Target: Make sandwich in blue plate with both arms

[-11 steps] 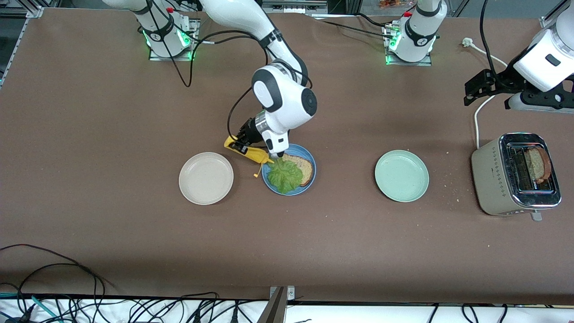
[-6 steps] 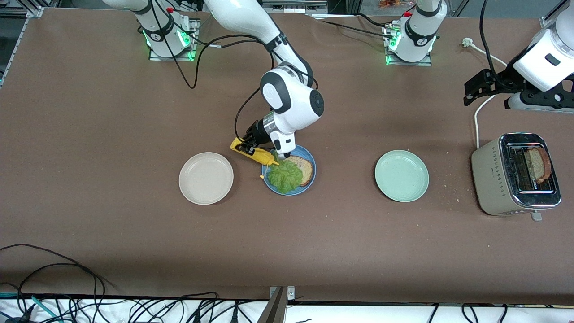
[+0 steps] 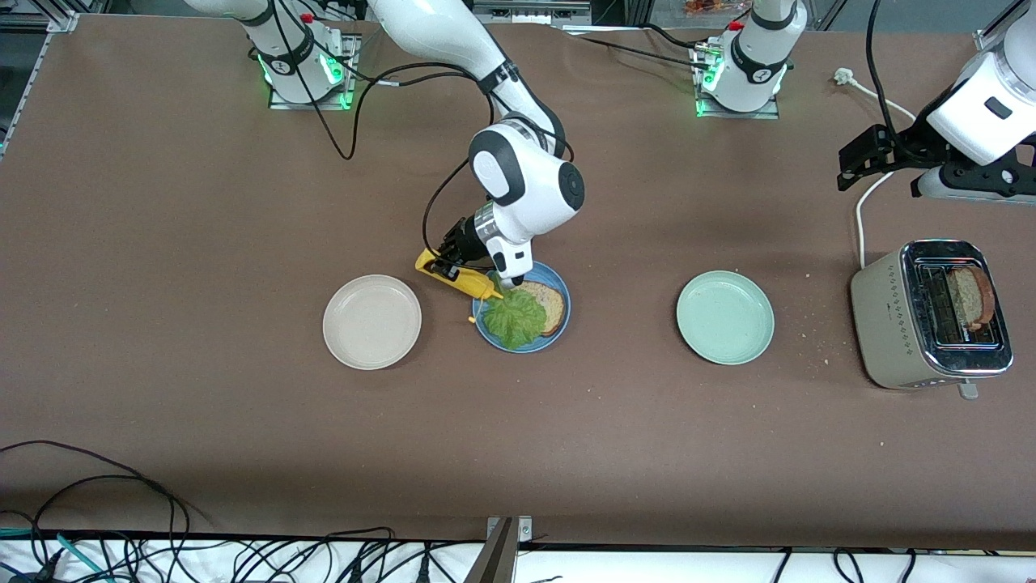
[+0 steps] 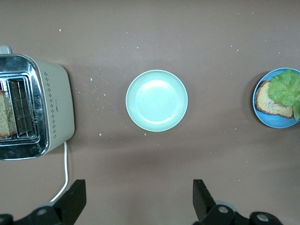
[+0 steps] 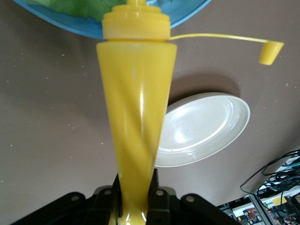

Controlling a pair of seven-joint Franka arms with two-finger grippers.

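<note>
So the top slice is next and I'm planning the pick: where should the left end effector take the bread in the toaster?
Grip the bread by its top edge, coming straight down: it stands upright in the toaster slot, its upper part exposed.

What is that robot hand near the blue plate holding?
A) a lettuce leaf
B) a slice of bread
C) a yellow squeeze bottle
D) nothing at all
C. The right gripper is shut on the yellow squeeze bottle, its open nozzle tipped over the lettuce on the blue plate. The left gripper waits open above the table by the toaster.
</note>
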